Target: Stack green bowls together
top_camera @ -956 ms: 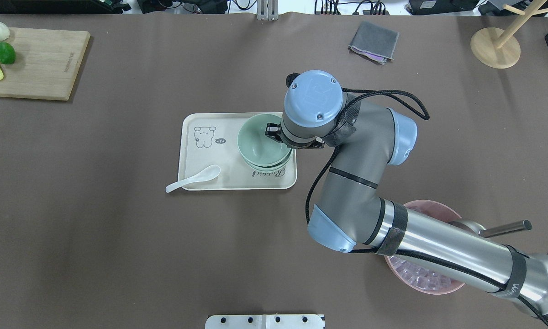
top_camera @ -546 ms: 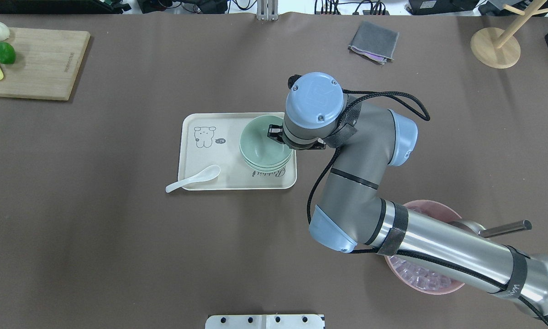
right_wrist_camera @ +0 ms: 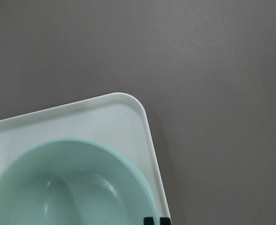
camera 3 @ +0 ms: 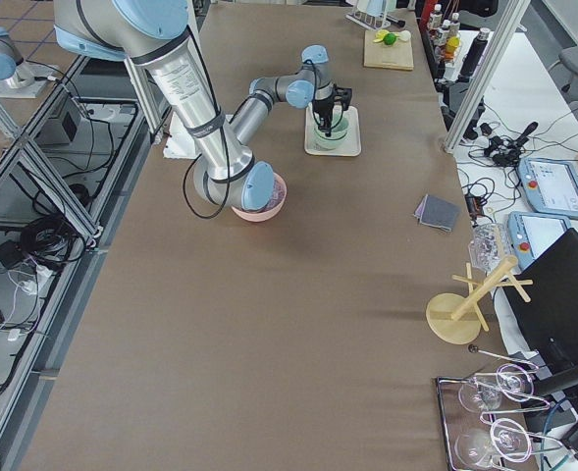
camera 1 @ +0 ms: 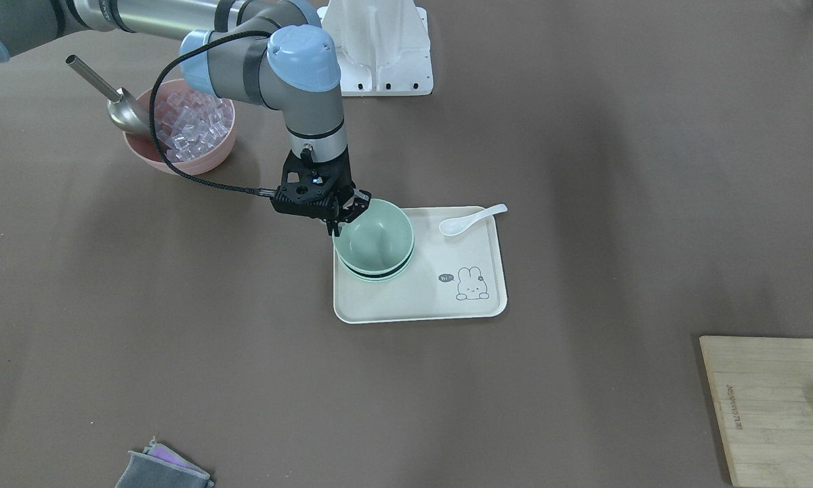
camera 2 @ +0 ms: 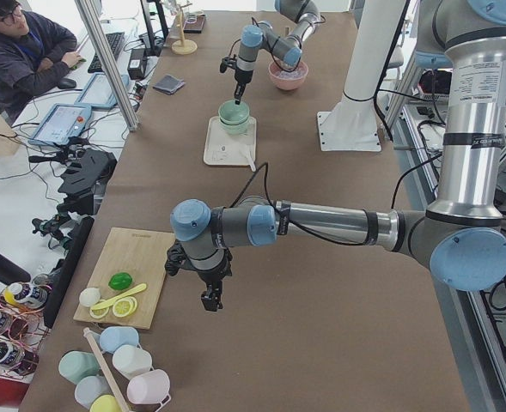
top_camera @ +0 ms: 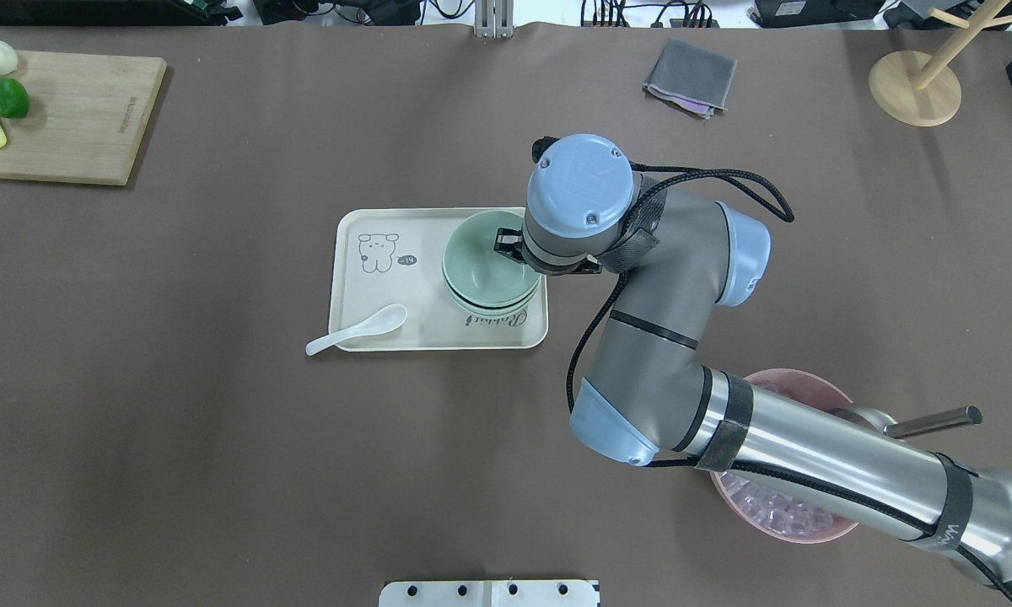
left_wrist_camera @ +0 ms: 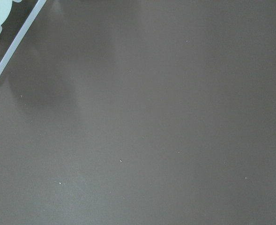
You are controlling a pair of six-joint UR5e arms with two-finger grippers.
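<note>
Two green bowls (top_camera: 489, 270) sit nested in one stack on the right part of a cream tray (top_camera: 371, 324); the stack also shows in the front view (camera 1: 374, 244) and the right wrist view (right_wrist_camera: 72, 187). My right gripper (top_camera: 508, 244) points down at the far right rim of the top bowl, its fingers (camera 1: 334, 227) closed on that rim. My left gripper (camera 2: 210, 302) hangs high over bare table near the cutting board, far from the bowls. It shows only in the left side view, so I cannot tell whether it is open or shut.
A white spoon (top_camera: 358, 330) lies across the tray's near left corner. A pink bowl (top_camera: 797, 527) of clear cubes with a metal scoop (top_camera: 932, 417) lies under my right arm. A cutting board (top_camera: 67, 118), grey cloth (top_camera: 691, 76) and wooden stand (top_camera: 915, 88) line the far edge.
My right gripper has lowered the top green bowl and shifted it slightly right, but it still sits tilted in the stack. Little has moved in the last half second.
</note>
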